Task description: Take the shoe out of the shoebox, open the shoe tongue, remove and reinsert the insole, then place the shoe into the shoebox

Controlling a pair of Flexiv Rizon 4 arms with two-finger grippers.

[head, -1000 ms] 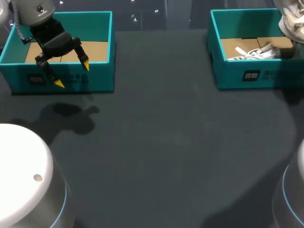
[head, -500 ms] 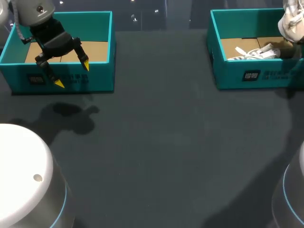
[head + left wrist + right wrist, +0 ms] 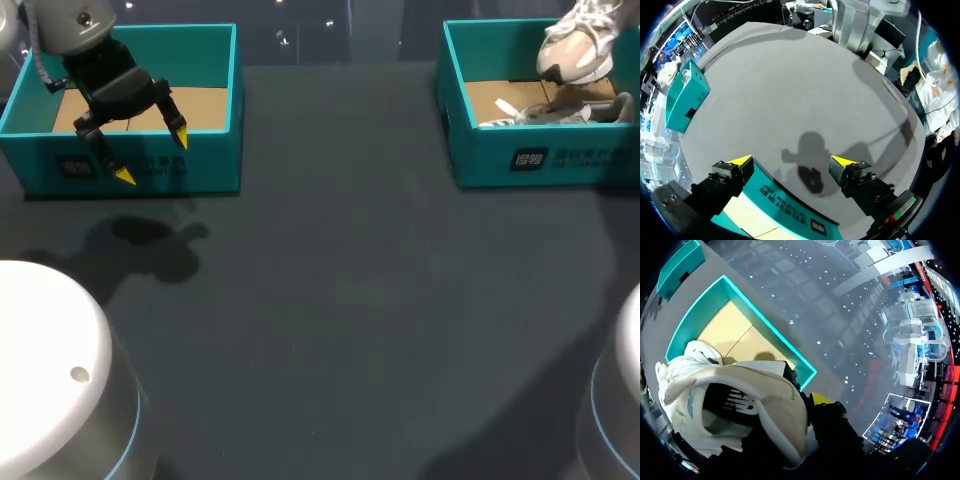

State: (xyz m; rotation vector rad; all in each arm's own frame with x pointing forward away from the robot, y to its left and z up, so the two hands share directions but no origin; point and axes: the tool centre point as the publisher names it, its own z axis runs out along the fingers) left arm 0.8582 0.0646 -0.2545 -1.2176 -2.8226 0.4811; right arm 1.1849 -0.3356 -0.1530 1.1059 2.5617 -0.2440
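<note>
A cream and white shoe [image 3: 574,47] hangs above the right teal shoebox [image 3: 520,160], toe pointing down and left. In the right wrist view my right gripper [image 3: 807,402] is shut on the shoe [image 3: 735,390] at its heel collar. One yellow fingertip [image 3: 820,399] shows outside the collar; the other is hidden inside the shoe. The box's cardboard floor [image 3: 735,337] lies below the shoe. White laces or paper [image 3: 530,113] rest in that box. My left gripper [image 3: 152,155] hovers open and empty over the front wall of the left teal box [image 3: 200,170].
The left wrist view shows the left gripper [image 3: 791,161] straddling the teal wall [image 3: 785,200], its shadow on the dark grey table [image 3: 790,100] ahead. The right shoebox [image 3: 687,95] stands far across the table. A wide bare stretch of table [image 3: 340,260] separates the two boxes.
The shoe has come leftward into the head view, held by my right gripper. My left arm has stayed where it was.
</note>
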